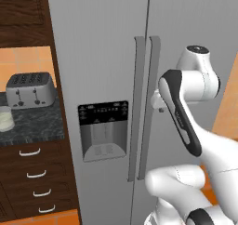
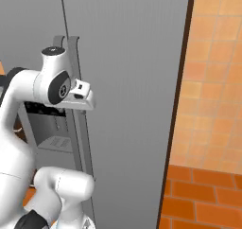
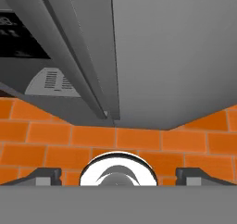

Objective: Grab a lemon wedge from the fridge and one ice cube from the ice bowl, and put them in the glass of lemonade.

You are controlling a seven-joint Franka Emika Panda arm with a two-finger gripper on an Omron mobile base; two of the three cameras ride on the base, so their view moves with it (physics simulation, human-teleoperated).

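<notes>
Smooth grey fridge (image 1: pixel 102 47) (long flat handles (image 1: pixel 137 108)), tool (image 3: pixel 118 174) spread wide

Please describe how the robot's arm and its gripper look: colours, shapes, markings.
The arm is built of smooth, rounded, glossy white links with dark grey to black joint sections and a round dark cap on its top joint. No cables are visible, but there are small markings on the dark sections. The gripper has a white boxy hand and two small dark grey finger tips.

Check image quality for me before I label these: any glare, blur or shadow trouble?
Left base view: even, flat light; fridge and toaster sharp. Right base view: equally flat, no glare. Hand view: the fridge handles look stretched by the steep angle, and the pincer tips sit spread at the bottom.
</notes>
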